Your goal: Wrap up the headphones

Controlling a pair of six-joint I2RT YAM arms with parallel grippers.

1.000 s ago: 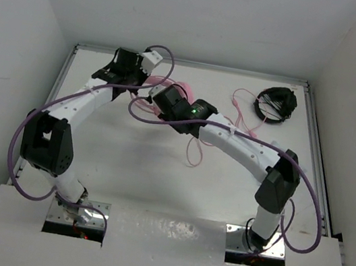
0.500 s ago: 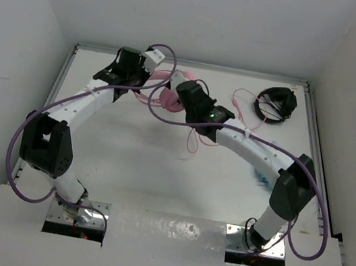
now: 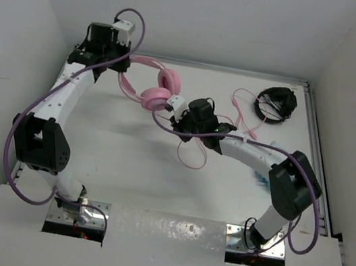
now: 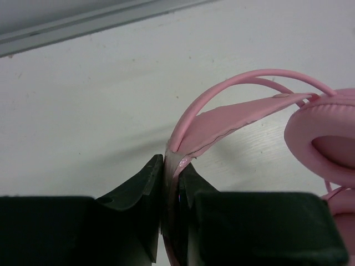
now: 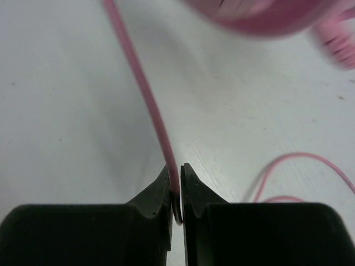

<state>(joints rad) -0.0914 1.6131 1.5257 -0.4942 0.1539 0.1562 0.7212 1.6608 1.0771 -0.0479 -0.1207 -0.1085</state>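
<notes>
Left pincer (image 4: 171, 166): we've got it pressed together on the thin pink headband (image 4: 233, 119), nipped right at the fingertips, up by the far left corner of the bench (image 3: 125, 165).
Headphones (image 3: 153, 98): pink, at the far side of the bench, left of centre. The band arcs from the left pincer across to the round earcups (image 3: 167, 81), and those sit between the two arms.
Right pincer (image 5: 176, 177): closed on the thin pink cable (image 5: 145, 94). The strand runs out from between the fingertips toward one of the earcups, blurred at the top of the wrist view.
Slack cable: we see a loop lying on the bench just on the near side of the right wrist, and more of it curling off toward the far right.
Black headphones (image 3: 275, 105): far right corner, bundled with their dark cable, well apart from both pincers.
Earcups on the bench or lifted: lifted.
</notes>
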